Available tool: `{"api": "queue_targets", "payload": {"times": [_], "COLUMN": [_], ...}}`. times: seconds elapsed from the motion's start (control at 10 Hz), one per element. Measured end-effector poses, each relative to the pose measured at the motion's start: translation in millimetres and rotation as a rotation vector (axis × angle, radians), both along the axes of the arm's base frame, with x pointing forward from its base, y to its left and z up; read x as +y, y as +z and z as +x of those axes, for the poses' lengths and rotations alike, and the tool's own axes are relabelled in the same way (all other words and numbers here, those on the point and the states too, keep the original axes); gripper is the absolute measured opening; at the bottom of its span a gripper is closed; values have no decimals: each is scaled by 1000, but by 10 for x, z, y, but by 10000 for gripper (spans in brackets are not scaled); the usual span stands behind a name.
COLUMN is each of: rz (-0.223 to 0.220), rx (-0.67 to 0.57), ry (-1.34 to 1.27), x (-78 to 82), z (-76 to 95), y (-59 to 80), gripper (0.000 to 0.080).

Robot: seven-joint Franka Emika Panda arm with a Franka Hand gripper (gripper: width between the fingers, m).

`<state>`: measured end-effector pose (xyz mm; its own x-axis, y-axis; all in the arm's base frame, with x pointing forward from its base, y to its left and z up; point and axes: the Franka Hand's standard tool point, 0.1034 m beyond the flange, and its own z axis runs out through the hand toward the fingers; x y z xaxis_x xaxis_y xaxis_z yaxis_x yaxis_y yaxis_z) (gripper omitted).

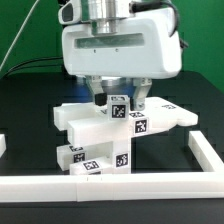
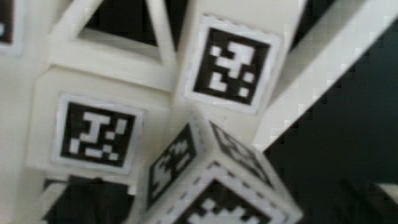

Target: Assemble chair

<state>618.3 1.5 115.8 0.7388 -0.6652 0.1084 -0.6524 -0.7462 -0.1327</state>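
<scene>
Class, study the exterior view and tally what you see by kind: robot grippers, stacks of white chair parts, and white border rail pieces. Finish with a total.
Gripper: 1
Stack of chair parts: 1
Border rail pieces: 3 (near, right, stub at the left edge)
Total: 5

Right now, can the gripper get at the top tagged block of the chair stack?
Probably yes. The gripper hangs directly over the top tagged block with jaws open to either side of it, and nothing sits between them.
</scene>
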Motion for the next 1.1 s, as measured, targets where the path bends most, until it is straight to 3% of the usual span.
{"api": "queue_targets", "payload": {"times": [0.1,0.3,0.5,0.7,1.0,1.1], "rz": [-26,-57,-115,-113,-87,-77], "rx": [2,-3,7,7,8,9], "ry": [129,284,496,476,327,266], "x": [59,39,51,39,47,47], "z": [-10,-7,4,5,4,4], "y": [-13,-12,-53,-49,-52,-52], "gripper": [646,646,649,649,279,279]}}
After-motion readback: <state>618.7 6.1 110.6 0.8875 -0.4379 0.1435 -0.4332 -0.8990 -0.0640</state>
